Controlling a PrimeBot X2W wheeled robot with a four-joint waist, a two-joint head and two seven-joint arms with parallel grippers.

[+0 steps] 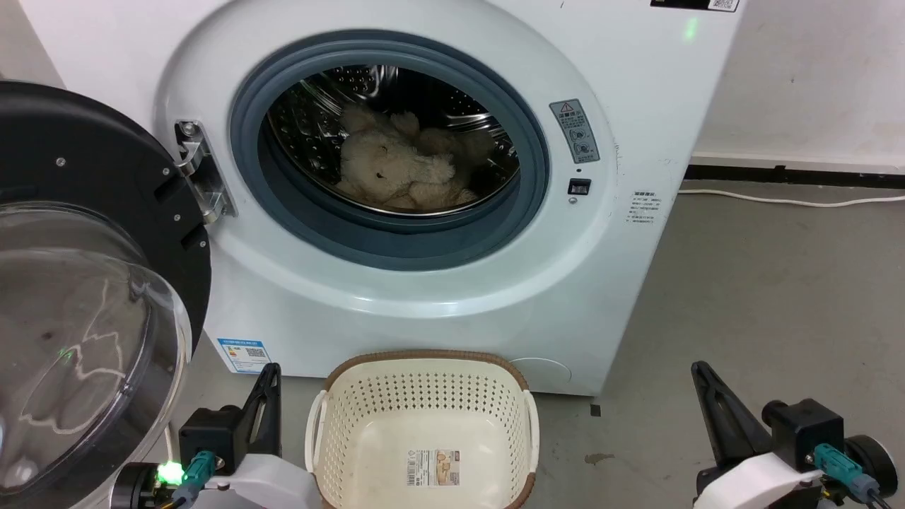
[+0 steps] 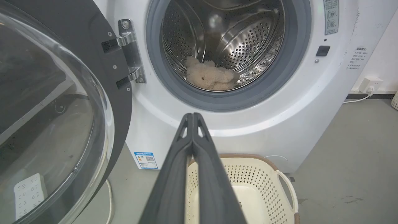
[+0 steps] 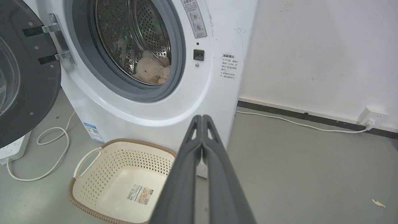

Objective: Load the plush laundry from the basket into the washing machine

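The beige plush bear [image 1: 399,170] lies inside the steel drum of the white washing machine [image 1: 622,233], seen also as the plush bear [image 2: 210,77] and the plush bear [image 3: 152,71]. The cream basket [image 1: 424,403] stands on the floor before the washer, holding nothing but its bottom sticker. My left gripper [image 1: 269,375] is low at the basket's left, shut with nothing in it, as the left gripper [image 2: 192,115] shows. My right gripper [image 1: 700,371] is low at the basket's right, shut and holding nothing, its tips pressed together at the right gripper [image 3: 202,117].
The black-rimmed domed door [image 1: 78,283] hangs wide open at the left, close to my left arm. A white cable [image 3: 53,149] and power strip [image 3: 14,147] lie on the floor under the door. Grey floor [image 1: 763,311] spreads right of the washer, with a wall socket [image 3: 371,116].
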